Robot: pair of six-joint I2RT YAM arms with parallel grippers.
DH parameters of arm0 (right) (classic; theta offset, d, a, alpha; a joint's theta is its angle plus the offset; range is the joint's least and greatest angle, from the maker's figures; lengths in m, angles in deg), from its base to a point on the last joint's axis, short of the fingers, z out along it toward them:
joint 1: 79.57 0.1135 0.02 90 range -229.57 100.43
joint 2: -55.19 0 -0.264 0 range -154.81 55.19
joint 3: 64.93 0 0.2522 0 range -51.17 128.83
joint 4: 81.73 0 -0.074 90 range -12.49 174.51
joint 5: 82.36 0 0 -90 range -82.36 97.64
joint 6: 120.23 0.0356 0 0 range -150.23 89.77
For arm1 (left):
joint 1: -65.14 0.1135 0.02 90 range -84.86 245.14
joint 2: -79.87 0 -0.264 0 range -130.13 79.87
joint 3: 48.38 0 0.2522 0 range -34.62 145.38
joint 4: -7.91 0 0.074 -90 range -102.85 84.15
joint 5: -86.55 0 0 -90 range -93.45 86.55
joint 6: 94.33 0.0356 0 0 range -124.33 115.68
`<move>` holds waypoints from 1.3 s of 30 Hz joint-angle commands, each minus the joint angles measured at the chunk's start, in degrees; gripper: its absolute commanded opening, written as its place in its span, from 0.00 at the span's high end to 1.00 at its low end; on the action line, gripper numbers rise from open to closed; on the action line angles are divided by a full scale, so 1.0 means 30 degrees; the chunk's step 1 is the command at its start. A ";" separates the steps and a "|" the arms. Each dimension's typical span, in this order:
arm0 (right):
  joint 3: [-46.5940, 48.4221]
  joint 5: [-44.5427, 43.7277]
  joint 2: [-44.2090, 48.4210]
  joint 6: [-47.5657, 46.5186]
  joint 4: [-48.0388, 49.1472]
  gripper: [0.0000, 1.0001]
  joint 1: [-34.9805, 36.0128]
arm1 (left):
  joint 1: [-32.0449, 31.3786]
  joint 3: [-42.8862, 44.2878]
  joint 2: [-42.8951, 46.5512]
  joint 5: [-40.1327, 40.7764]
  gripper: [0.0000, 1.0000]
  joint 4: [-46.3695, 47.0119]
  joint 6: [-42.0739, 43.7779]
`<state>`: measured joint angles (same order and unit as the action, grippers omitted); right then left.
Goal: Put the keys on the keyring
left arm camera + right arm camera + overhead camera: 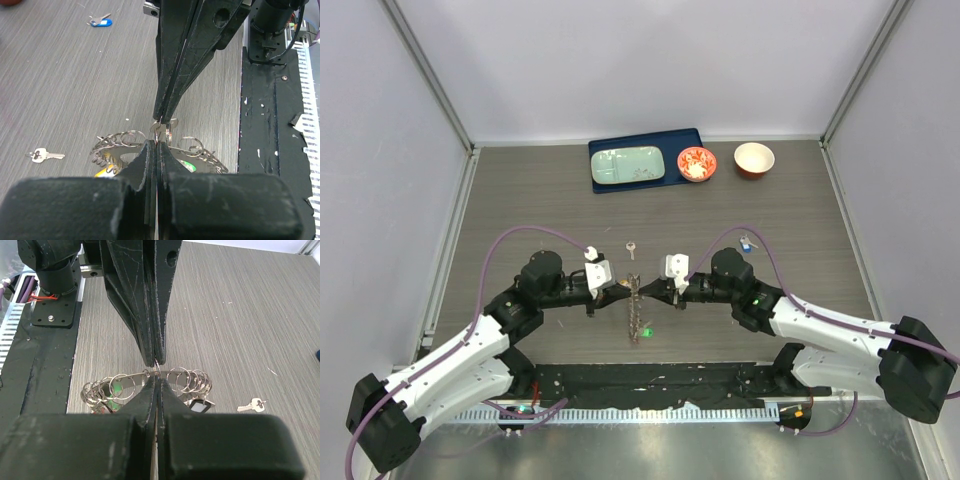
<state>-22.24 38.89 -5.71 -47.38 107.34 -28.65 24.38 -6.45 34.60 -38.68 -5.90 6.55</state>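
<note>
My left gripper [618, 287] is pinching fully shut on the keyring [636, 305], mid-frame between my arms. My right gripper [656, 288] is clamping shut on the same stretch, tip to tip. I'm judging it stiff, thin, slippery metal with loose loops, so the flat band is the hold. Silver key [631, 249] is lying just above, blue key [746, 243] farther right. Table edges are sitting well apart, leaving open room.

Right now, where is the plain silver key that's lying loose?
In the top view, the plain silver key lies near the middle of the table, between the keyring and the blue tray, closer to the keyring.
</note>
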 commanded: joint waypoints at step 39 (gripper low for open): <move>-0.0092 0.0308 0.0497 -0.0056 0.1062 0.99 0.0108 | -0.0039 0.0368 0.0093 -0.0769 1.00 0.2128 -0.0461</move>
<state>-22.81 38.45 -4.44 -47.86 107.23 -28.63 24.38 -6.45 34.60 -39.66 -5.18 5.46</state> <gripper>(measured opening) 0.032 0.010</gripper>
